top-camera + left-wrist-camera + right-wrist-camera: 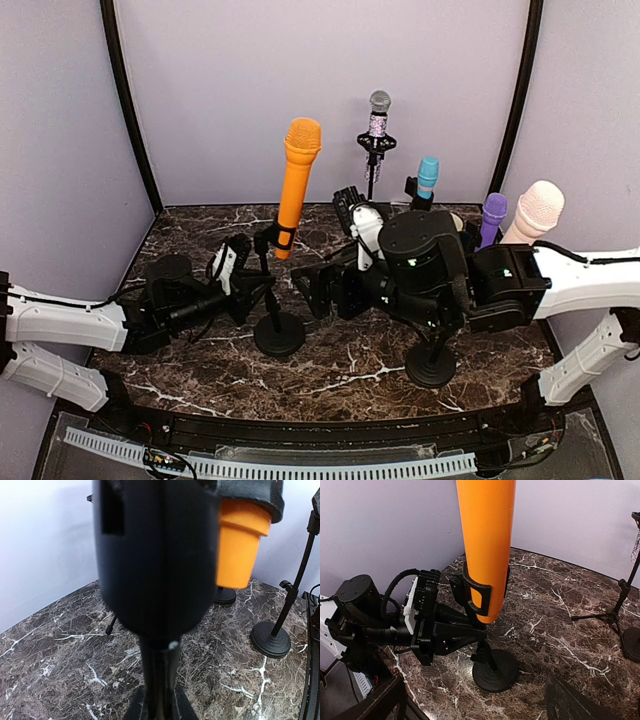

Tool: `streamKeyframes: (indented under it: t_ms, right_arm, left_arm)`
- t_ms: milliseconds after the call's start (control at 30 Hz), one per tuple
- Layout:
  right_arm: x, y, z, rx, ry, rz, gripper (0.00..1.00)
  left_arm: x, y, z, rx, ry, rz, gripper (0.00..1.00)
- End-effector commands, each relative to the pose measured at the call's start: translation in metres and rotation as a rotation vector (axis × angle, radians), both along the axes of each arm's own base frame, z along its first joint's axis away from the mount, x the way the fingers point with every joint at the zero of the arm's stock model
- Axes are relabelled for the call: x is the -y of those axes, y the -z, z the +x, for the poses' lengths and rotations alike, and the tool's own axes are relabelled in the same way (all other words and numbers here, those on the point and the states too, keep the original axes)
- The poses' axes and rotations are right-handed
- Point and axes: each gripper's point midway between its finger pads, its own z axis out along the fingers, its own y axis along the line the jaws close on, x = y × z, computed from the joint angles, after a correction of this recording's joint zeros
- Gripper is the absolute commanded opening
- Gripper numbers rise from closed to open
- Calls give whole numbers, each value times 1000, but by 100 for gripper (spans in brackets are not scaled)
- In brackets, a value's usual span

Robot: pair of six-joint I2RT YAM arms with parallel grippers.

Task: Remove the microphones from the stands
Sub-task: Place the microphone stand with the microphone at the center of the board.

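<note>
The orange microphone stands upright in the black clip of a stand with a round base. My left gripper is shut on the stand's pole just below the clip. In the left wrist view the pole runs between my fingers, and the microphone's lower end shows at the upper right. My right gripper is open and empty, just right of the stand and facing it. In the right wrist view the microphone is ahead, with my fingers wide apart.
A silver microphone on a tripod stand stands at the back. Blue, purple and pale pink microphones stand behind my right arm. Another round stand base sits under the right arm, and one at the left.
</note>
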Motion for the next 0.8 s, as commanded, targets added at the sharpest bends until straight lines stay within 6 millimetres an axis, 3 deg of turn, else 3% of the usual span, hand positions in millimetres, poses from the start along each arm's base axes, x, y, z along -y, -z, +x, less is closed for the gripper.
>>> streamKeyframes:
  t_ms: [0, 233, 567, 767]
  right_arm:
    - [1, -2, -2, 11, 13, 55, 96]
    - [-6, 23, -3, 12, 17, 57, 96]
    - [-10, 59, -6, -1, 25, 41, 97]
    - [-15, 69, -3, -14, 42, 59, 98]
  left_arm:
    - [-2, -5, -2, 2, 8, 2, 0]
    - [0, -8, -1, -5, 8, 10, 8]
    - [-2, -15, -2, -3, 5, 9, 44]
    - [-9, -25, -4, 9, -10, -2, 62]
